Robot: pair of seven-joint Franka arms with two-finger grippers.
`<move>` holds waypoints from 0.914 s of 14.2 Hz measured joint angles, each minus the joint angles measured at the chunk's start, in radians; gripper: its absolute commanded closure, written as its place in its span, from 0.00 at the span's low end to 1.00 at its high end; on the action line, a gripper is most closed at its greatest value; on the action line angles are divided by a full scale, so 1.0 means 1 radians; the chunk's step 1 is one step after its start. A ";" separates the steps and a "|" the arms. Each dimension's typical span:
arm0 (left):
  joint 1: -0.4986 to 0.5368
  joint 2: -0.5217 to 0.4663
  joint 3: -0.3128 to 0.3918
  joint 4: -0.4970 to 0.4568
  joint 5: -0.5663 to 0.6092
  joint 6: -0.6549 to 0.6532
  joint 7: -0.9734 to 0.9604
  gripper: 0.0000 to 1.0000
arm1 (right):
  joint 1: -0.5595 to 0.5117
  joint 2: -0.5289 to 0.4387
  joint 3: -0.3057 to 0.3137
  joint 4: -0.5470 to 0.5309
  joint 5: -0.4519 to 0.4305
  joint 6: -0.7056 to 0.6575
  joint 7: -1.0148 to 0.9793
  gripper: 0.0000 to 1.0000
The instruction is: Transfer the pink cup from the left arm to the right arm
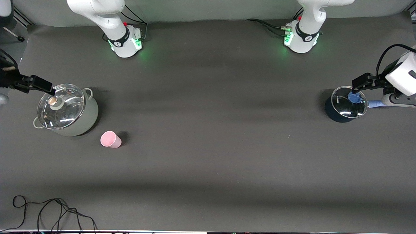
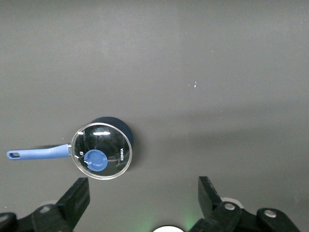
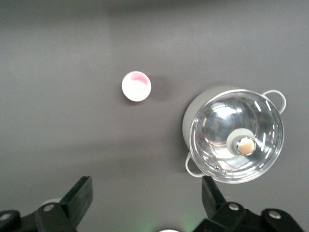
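Note:
The pink cup (image 1: 110,139) stands upright on the dark table toward the right arm's end, nearer the front camera than the grey pot. It also shows in the right wrist view (image 3: 136,86), open mouth up. Nothing holds it. My right gripper (image 1: 44,85) hangs over the table edge beside the grey pot, open and empty (image 3: 145,187). My left gripper (image 1: 359,85) is up over the blue saucepan at the left arm's end, open and empty (image 2: 143,188). The cup does not show in the left wrist view.
A grey two-handled pot (image 1: 87,120) with a glass lid (image 3: 235,142) stands beside the cup. A dark blue saucepan (image 1: 338,115) with a glass lid (image 2: 101,157) and blue handle (image 2: 36,153) stands at the left arm's end. A loose black cable (image 1: 48,211) lies at the front edge.

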 measured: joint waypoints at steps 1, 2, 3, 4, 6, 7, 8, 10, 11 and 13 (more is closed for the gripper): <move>0.000 0.000 0.002 0.000 -0.006 -0.001 0.000 0.00 | 0.000 -0.014 0.014 -0.010 0.000 0.013 0.000 0.00; 0.000 0.000 0.004 -0.001 -0.017 -0.001 0.000 0.00 | 0.000 -0.022 0.026 -0.015 0.000 0.018 0.000 0.00; 0.000 0.000 0.006 -0.002 -0.026 -0.001 0.000 0.00 | 0.000 -0.026 0.034 -0.019 0.000 0.023 0.000 0.00; 0.000 0.002 0.007 -0.003 -0.031 -0.001 0.000 0.00 | 0.000 -0.026 0.037 -0.021 0.000 0.028 0.000 0.00; 0.000 0.005 0.007 -0.003 -0.032 -0.001 0.000 0.00 | -0.001 -0.026 0.037 -0.024 0.000 0.030 0.000 0.00; 0.000 0.006 0.007 -0.003 -0.032 -0.001 0.000 0.00 | -0.002 -0.026 0.037 -0.025 0.000 0.031 0.000 0.00; 0.000 0.006 0.007 -0.003 -0.031 -0.001 0.000 0.00 | -0.002 -0.026 0.037 -0.025 0.000 0.032 0.000 0.00; 0.000 0.006 0.007 -0.003 -0.027 0.000 0.000 0.00 | -0.002 -0.027 0.037 -0.025 0.000 0.033 0.000 0.00; 0.000 0.006 0.007 -0.003 -0.021 0.001 0.000 0.00 | -0.002 -0.027 0.037 -0.025 0.000 0.034 0.000 0.00; 0.000 0.007 0.007 -0.003 -0.007 0.002 0.000 0.00 | -0.002 -0.027 0.037 -0.025 0.000 0.034 0.000 0.00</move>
